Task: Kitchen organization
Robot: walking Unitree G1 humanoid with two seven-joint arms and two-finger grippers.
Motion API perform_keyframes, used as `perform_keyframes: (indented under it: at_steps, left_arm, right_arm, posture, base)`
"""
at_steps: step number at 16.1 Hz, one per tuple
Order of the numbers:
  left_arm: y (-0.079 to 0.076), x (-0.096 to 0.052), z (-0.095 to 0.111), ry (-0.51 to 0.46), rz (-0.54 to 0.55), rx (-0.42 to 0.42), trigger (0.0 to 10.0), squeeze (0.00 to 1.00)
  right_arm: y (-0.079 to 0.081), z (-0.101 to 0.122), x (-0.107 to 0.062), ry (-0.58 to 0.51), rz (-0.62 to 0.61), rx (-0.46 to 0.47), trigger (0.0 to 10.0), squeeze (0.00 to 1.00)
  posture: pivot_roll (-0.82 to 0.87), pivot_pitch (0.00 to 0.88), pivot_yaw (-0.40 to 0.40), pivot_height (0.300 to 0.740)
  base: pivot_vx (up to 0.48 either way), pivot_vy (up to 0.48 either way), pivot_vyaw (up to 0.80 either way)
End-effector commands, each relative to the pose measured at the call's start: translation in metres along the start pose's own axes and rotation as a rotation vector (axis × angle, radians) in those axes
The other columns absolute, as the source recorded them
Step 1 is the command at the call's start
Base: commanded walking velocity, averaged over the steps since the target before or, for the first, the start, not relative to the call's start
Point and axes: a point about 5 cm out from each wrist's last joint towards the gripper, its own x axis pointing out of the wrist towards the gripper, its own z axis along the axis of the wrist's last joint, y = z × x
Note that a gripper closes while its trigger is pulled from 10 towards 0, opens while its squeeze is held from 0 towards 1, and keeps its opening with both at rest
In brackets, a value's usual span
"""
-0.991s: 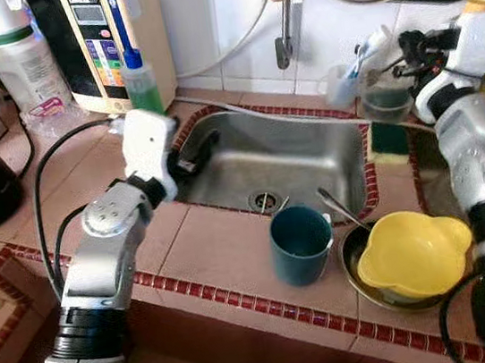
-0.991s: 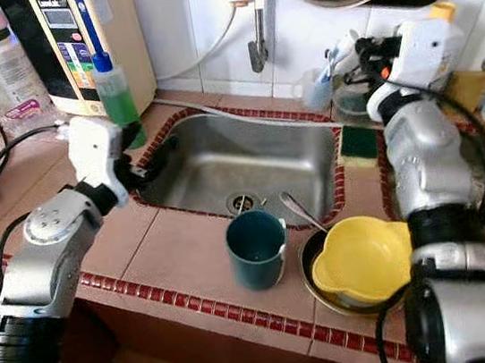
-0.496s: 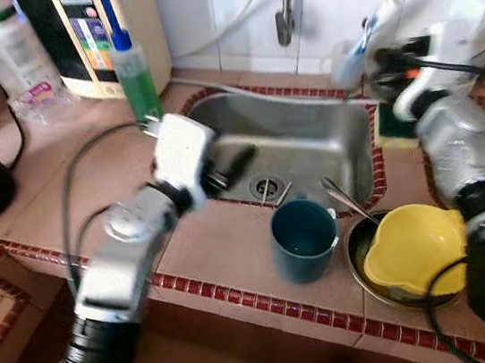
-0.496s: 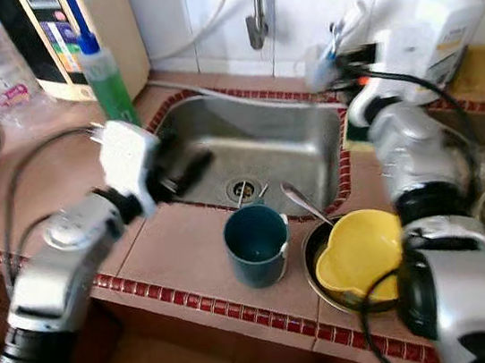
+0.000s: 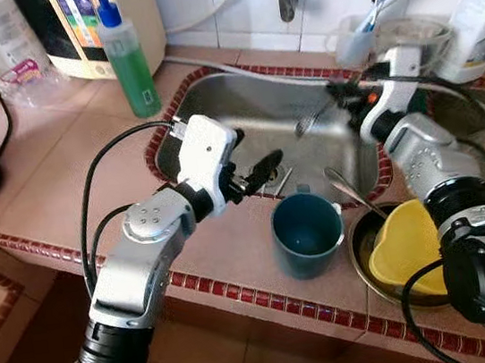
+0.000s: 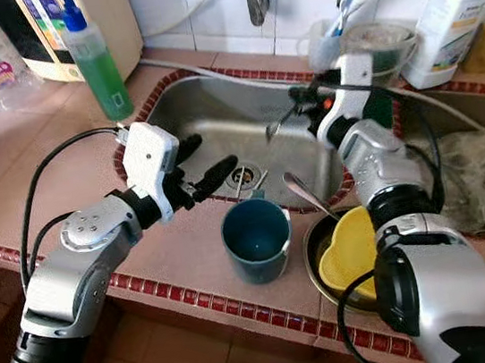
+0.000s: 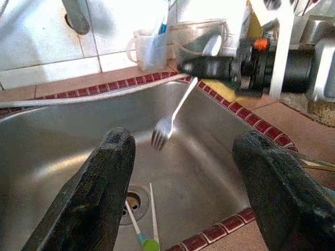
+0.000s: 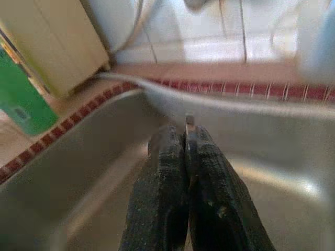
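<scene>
My right gripper (image 5: 336,94) is shut on the handle of a metal fork (image 5: 308,122) and holds it in the air over the steel sink (image 5: 215,113), tines hanging down. The right wrist view has the black fingers (image 8: 172,172) pressed together on the thin handle. My left gripper (image 6: 215,148) is open over the sink's front edge, just left of a dark blue cup (image 5: 307,234) on the tiled counter. From the left wrist view the fork (image 7: 170,120) hangs between and beyond the spread fingers (image 7: 99,183). A yellow bowl (image 5: 404,247) leans in a dark pan beside the cup.
A spoon (image 5: 345,192) sticks out of the pan. Thin utensils (image 7: 142,230) lie by the sink drain. A green soap bottle (image 5: 126,53) stands left of the sink. A toothbrush cup (image 5: 352,37), a glass bowl (image 5: 408,32) and a white bottle (image 5: 479,15) stand behind it.
My right gripper has come down from the cup and bowl at the back to over the sink, now with the fork. My left gripper has moved right toward the blue cup. The camera has tilted down.
</scene>
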Motion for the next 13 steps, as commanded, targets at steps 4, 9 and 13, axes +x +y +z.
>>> perform_keyframes:
  at_steps: [4,9,13]
  left_arm:
    - [0.001,0.0,0.008,-0.021,0.009,0.006,10.0,0.0]
    - [0.002,0.002,0.009,-0.029,0.017,0.005,10.0,0.0]
    - [0.001,0.003,0.009,-0.037,0.022,0.001,10.0,0.0]
  right_arm:
    - [-0.003,-0.005,0.0,0.032,-0.021,0.104,10.0,0.0]
    - [-0.007,-0.007,-0.002,0.045,-0.044,0.191,10.0,1.0]
    - [-0.009,0.0,-0.002,0.007,-0.035,0.237,10.0,1.0]
  posture:
    - [-0.1,0.221,0.023,0.74]
    - [-0.1,0.206,0.02,0.74]
    - [-0.1,0.197,0.02,0.74]
  base:
    - [0.0,0.0,0.0]
    - [0.0,0.0,0.0]
    - [0.0,0.0,0.0]
